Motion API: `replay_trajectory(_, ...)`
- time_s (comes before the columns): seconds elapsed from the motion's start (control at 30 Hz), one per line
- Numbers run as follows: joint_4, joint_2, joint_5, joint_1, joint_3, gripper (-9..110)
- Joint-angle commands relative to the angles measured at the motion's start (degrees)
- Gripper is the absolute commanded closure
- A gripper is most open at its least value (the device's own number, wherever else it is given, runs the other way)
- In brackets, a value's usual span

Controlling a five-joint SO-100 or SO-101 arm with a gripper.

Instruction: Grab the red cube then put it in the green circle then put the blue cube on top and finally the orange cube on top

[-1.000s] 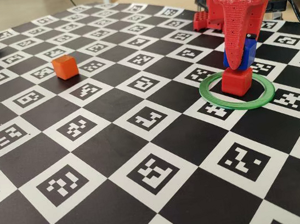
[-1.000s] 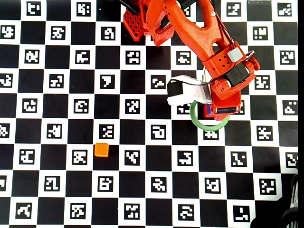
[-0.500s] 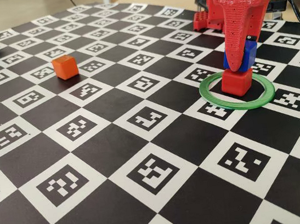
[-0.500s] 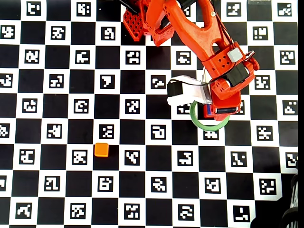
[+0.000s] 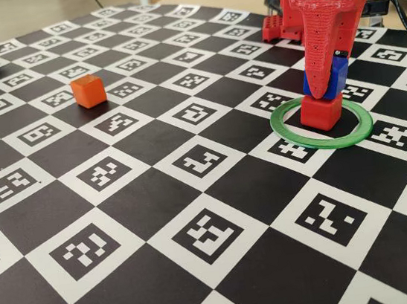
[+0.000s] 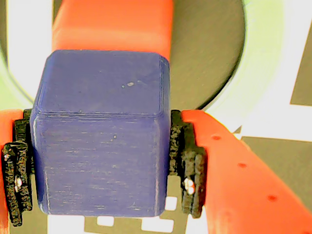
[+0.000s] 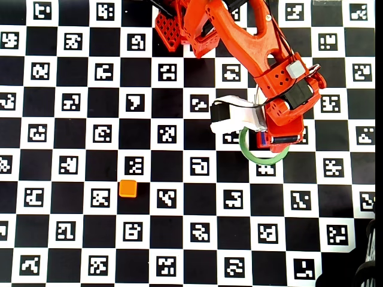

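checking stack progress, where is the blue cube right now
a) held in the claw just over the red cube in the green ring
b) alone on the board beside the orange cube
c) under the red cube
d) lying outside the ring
a: in the fixed view the claw grips the blue cube directly above the red cube, which sits inside the green circle; the orange cube stands far off.

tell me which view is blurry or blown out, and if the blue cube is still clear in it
Wrist view: background overexposed and soft, yet the blue cube is sharp between the hand's pads. Fixed view: evenly lit, crisp. Overhead view: clear, but the arm hides most of the cube.
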Motion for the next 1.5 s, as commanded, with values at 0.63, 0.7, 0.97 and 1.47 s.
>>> replay_trajectory(0.63, -1.5, 4.1, -0.5, -1.1, 0.3, 91)
replay_trajectory(0.7, -1.3, 4.2, -0.4, -1.1, 0.3, 91)
replay_trajectory(0.97, 0.2, 4.3, 0.0, -0.2, 0.0, 73)
replay_trajectory(1.47, 1.0, 4.7, -0.7, -1.1, -0.7, 62)
